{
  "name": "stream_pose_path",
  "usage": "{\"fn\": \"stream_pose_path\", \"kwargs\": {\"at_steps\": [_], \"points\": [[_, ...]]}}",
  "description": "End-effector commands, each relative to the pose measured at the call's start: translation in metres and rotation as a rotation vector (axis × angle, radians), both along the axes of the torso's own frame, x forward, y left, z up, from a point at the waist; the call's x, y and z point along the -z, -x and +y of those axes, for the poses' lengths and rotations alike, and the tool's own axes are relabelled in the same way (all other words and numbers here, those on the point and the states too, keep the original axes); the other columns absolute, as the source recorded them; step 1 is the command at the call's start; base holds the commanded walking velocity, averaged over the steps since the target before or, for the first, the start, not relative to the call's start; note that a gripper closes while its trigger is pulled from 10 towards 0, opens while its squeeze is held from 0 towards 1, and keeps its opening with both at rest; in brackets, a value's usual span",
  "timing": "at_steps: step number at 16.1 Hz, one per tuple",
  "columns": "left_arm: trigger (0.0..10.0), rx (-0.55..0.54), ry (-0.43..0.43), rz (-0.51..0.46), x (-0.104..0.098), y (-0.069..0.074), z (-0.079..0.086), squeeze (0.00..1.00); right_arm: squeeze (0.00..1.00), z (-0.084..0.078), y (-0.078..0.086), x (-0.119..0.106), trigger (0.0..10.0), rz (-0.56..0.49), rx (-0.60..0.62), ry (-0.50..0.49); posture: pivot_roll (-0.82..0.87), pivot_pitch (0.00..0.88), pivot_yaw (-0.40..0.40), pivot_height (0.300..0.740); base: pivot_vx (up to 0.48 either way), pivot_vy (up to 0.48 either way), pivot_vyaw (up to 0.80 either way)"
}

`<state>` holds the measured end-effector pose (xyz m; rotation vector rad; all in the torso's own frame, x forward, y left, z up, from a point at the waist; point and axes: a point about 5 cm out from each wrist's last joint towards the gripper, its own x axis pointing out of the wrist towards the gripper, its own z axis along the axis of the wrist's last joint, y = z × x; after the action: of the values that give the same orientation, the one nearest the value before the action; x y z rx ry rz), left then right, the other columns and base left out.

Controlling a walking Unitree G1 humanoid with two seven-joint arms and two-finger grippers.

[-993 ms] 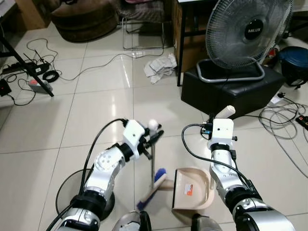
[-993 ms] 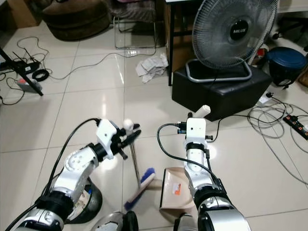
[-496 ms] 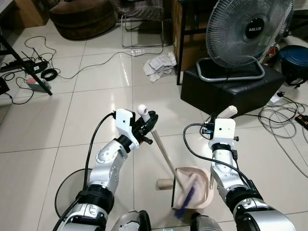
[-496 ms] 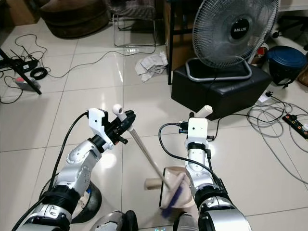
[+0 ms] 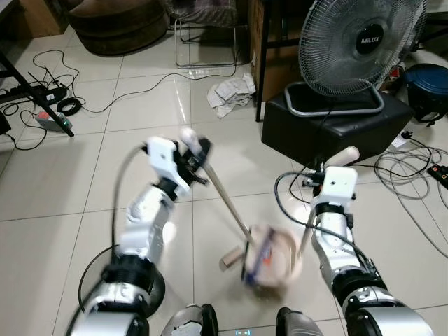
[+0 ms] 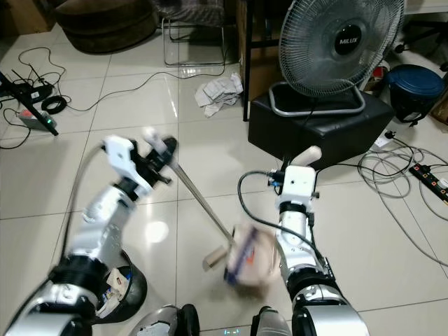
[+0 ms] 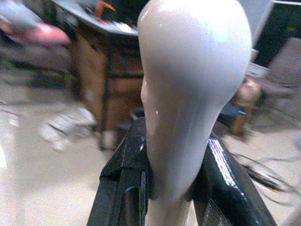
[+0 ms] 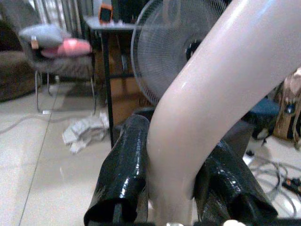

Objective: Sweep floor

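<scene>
My left gripper (image 5: 197, 153) is shut on the beige top of the broom handle (image 7: 188, 99); the handle's shaft (image 5: 227, 205) slants down to the right. The broom's blue bristles (image 5: 257, 257) rest in the beige dustpan (image 5: 280, 259), which is blurred on the tiles in front of me. My right gripper (image 5: 345, 159) is shut on the dustpan's upright beige handle (image 8: 221, 94). A small beige piece (image 5: 230, 262) lies on the floor just left of the dustpan.
A crumpled white paper (image 5: 233, 91) lies on the tiles ahead. A standing fan (image 5: 357, 49) sits on a black box (image 5: 329, 126) at right. Cables (image 5: 413, 175) trail at right and left (image 5: 49, 105). A brown pouf (image 5: 119, 24) and a chair frame (image 5: 206, 42) stand far back.
My left arm has swung left and upward with the broom top. The dustpan has tipped and blurred, and my right gripper has shifted a little right with its handle.
</scene>
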<state>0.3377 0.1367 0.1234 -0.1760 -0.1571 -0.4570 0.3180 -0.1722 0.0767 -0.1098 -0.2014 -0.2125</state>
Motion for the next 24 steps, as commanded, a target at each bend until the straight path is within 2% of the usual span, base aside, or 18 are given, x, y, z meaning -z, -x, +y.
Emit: {"fn": "stream_pose_path", "kwargs": {"at_steps": [1, 3, 6, 8, 10, 11, 13, 17, 21, 24], "points": [[10.0, -0.073, -0.020, -0.050, -0.009, -0.004, 0.013, 0.00, 0.00, -0.005, 0.000, -0.007, 10.0, -0.048, 0.001, 0.005, 0.04, 0.121, 0.096, 0.740, 0.000, 0.000, 0.00], [10.0, -0.088, -0.093, -0.059, -0.008, -0.006, 0.018, 0.00, 0.00, -0.009, 0.000, -0.008, 10.0, -0.052, 0.007, 0.011, 0.04, 0.115, 0.097, 0.740, 0.000, 0.000, 0.00], [10.0, -0.154, -0.234, -0.010, 0.011, -0.007, 0.020, 0.00, 0.00, -0.010, 0.002, -0.007, 10.0, -0.053, 0.000, 0.016, 0.03, 0.117, 0.100, 0.740, 0.000, 0.000, 0.00], [10.0, -0.169, -0.287, 0.026, 0.020, -0.006, 0.019, 0.00, 0.00, -0.008, 0.003, -0.005, 10.0, -0.042, -0.014, 0.024, 0.03, 0.120, 0.101, 0.740, 0.000, 0.000, 0.00], [10.0, -0.122, -0.361, 0.078, 0.038, 0.000, 0.009, 0.00, 0.00, -0.004, 0.004, 0.000, 10.0, -0.016, -0.028, 0.043, 0.04, 0.128, 0.101, 0.740, 0.000, 0.000, 0.00], [10.0, -0.110, -0.370, 0.083, 0.040, 0.002, 0.008, 0.00, 0.00, -0.003, 0.005, 0.001, 10.0, -0.012, -0.029, 0.047, 0.04, 0.128, 0.101, 0.740, 0.000, 0.000, 0.00], [10.0, -0.101, -0.358, 0.104, 0.050, 0.007, 0.001, 0.00, 0.00, 0.001, 0.007, 0.005, 10.0, 0.004, -0.024, 0.046, 0.04, 0.134, 0.102, 0.740, 0.000, 0.000, 0.00], [10.0, -0.136, -0.260, 0.152, 0.056, 0.008, -0.013, 0.00, 0.00, 0.013, 0.008, 0.014, 10.0, 0.062, -0.024, 0.050, 0.05, 0.148, 0.105, 0.740, 0.000, 0.000, 0.00], [10.0, -0.155, -0.232, 0.160, 0.058, 0.010, -0.015, 0.00, 0.00, 0.024, 0.010, 0.021, 10.0, 0.099, -0.040, 0.074, 0.04, 0.156, 0.107, 0.740, 0.000, 0.000, 0.00], [10.0, -0.164, -0.211, 0.174, 0.059, 0.010, -0.015, 0.00, 0.00, 0.023, 0.011, 0.024, 10.0, 0.111, -0.017, 0.091, 0.05, 0.160, 0.105, 0.740, 0.000, 0.000, 0.00]]}}
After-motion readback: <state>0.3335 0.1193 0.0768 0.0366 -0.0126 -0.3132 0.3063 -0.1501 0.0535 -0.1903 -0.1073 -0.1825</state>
